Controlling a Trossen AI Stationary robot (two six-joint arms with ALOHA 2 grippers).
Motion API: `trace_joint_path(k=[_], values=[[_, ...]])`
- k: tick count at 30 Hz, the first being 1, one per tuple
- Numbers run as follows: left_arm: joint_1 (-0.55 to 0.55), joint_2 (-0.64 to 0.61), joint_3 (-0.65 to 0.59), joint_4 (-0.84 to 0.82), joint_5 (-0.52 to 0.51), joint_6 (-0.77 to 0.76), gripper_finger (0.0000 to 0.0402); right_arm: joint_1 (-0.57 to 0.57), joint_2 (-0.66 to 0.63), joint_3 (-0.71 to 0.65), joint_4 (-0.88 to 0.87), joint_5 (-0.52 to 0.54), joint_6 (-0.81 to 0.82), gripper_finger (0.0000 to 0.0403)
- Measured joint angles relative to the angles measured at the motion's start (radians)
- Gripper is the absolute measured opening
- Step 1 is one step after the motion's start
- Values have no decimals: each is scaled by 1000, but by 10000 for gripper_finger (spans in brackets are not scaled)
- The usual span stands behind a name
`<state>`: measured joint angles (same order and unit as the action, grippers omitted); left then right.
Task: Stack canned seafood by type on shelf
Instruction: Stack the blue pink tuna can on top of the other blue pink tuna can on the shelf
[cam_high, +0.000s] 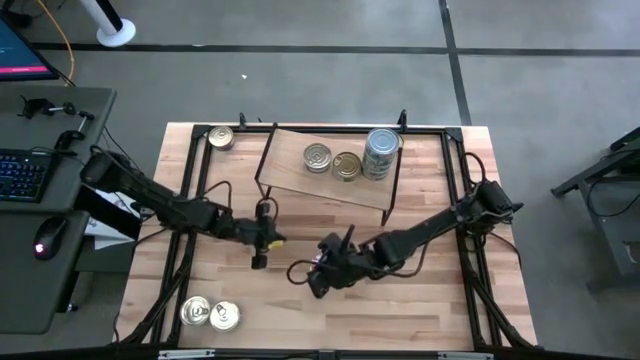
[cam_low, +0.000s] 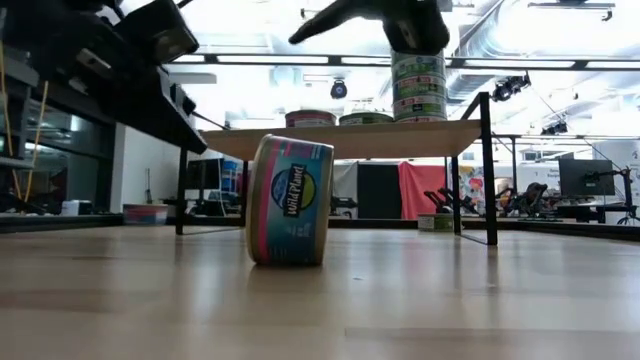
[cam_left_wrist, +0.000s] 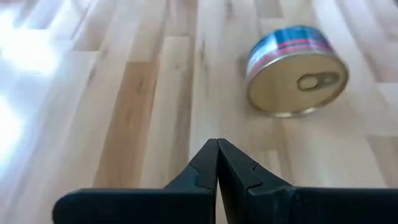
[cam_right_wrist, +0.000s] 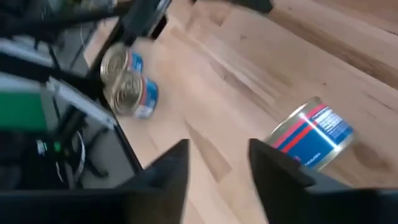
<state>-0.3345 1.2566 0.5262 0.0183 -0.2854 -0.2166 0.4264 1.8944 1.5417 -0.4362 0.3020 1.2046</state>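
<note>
**One tin up on its rim, and nobody has hold of it**

One round flat tin with a teal-and-pink label (cam_low: 290, 200) stands on its edge on the pale butcher-block tabletop (cam_high: 430, 310), around the middle and well short of the low light-wood shelf on black wire legs (cam_high: 290, 160). It sits just beside the right gripper (cam_right_wrist: 217, 168), whose fingers are spread with nothing between them, so the tin is loose. Balanced like that, I'd say it can roll at the lightest touch.

The left gripper (cam_left_wrist: 217, 165) hovers low over the boards to the tin's left, fingers pressed together and empty. It looks placed as a stop or a nudger, not a picker.

Up on the shelf the sorting reads clearly. A tall stack of pale-blue-topped tins (cam_high: 381, 152) holds the right end, with a gold-topped tin (cam_high: 347, 166) and a silver-topped tin (cam_high: 318, 157) to its left, one spot per type.

Plenty remains. Two silver-topped tins (cam_high: 196, 312) lie flat at the near left corner, and a lone gold-topped tin (cam_high: 221, 137) waits at the far left. My call: the upright tin needs laying flat or a grip across its faces.
</note>
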Motion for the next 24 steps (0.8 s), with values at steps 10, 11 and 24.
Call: trace_joint_path(k=[10,11,24], values=[[40,-1,0,5,230,44,0,51,7,-1,38,80,408,285],[40,-1,0,3,234,44,0,54,7,2,41,80,444,286],[40,-2,1,1,244,78,0,-16,332,568,-711,-32,646,286]])
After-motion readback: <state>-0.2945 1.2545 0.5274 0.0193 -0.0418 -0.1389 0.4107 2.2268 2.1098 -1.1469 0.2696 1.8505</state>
